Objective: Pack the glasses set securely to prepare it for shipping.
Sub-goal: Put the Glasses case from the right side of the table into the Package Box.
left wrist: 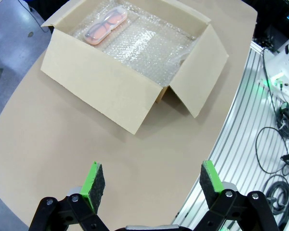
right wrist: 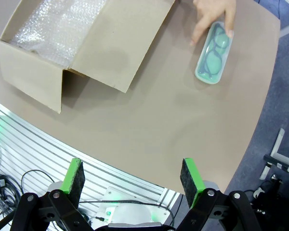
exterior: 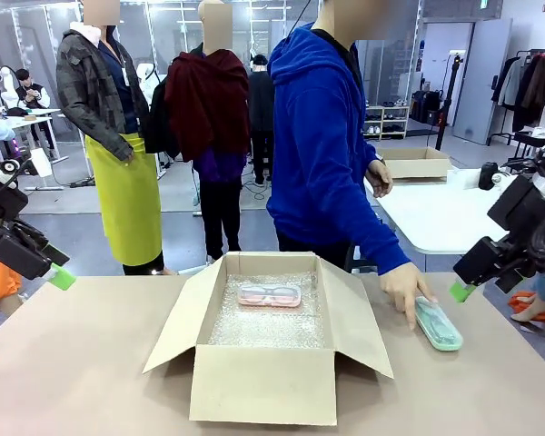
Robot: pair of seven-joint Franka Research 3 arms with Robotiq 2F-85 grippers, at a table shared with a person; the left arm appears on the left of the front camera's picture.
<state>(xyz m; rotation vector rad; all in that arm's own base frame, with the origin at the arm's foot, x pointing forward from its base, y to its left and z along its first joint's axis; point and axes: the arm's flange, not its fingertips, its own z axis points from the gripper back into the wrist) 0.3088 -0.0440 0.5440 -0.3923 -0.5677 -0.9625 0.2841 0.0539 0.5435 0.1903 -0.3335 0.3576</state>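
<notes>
A pale pink glasses case [exterior: 269, 294] [left wrist: 105, 26] lies on the bubble wrap at the far side of the open cardboard box [exterior: 263, 386] [left wrist: 101, 91] [right wrist: 111, 43]. A mint green glasses case [exterior: 438, 323] [right wrist: 212, 58] lies on the table to the right of the box, with a person's hand [exterior: 405, 288] [right wrist: 213, 15] resting on its far end. My left gripper [exterior: 62, 276] [left wrist: 148, 183] hangs open above the table's left edge, holding nothing. At the right edge my right gripper [exterior: 460, 291] [right wrist: 131, 179] is open too, apart from the green case.
A person in a blue hoodie [exterior: 322, 145] stands at the far side of the table [exterior: 91, 363]. The box flaps [exterior: 363, 313] spread outward on both sides. Cables [left wrist: 274, 144] and a metal rail lie beyond the table's near edge. A white table [exterior: 436, 218] stands behind at the right.
</notes>
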